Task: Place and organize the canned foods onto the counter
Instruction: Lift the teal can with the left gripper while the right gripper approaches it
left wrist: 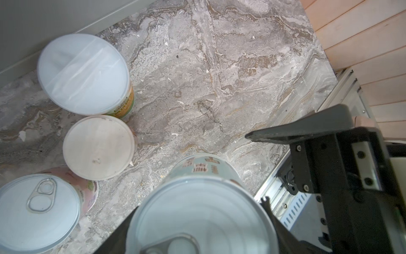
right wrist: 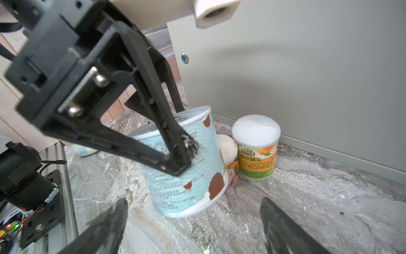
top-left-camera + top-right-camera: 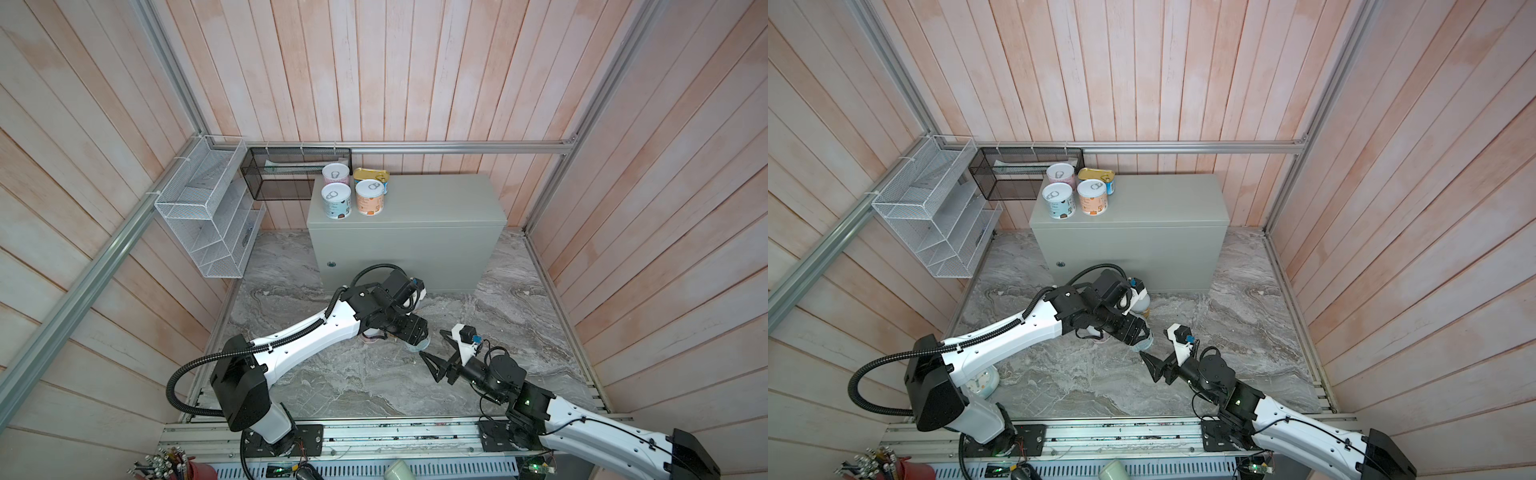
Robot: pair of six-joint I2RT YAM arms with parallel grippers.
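My left gripper (image 1: pixel 197 211) is shut on a pale blue can (image 2: pixel 186 167) with brown spots, held tilted well above the marble floor. The right gripper (image 2: pixel 194 204) stands open just in front of that can, touching nothing. By the foot of the counter (image 3: pixel 436 208) stand a white-lidded orange-green can (image 2: pixel 257 149), a cream-lidded can (image 1: pixel 98 146) and a pink pull-tab can (image 1: pixel 39 209). On the counter's left end are three round pastel cans (image 3: pixel 336 199) and a gold tin (image 3: pixel 371 174). Another pale can (image 3: pixel 984 382) lies beneath the left arm.
A white wire rack (image 3: pixel 208 216) and a black mesh basket (image 3: pixel 291 170) hang on the wall left of the counter. The grey marble floor (image 3: pixel 374 386) stretches between both arms. Metal rails (image 3: pixel 374 436) edge the front, and wood-panel walls close in on both sides.
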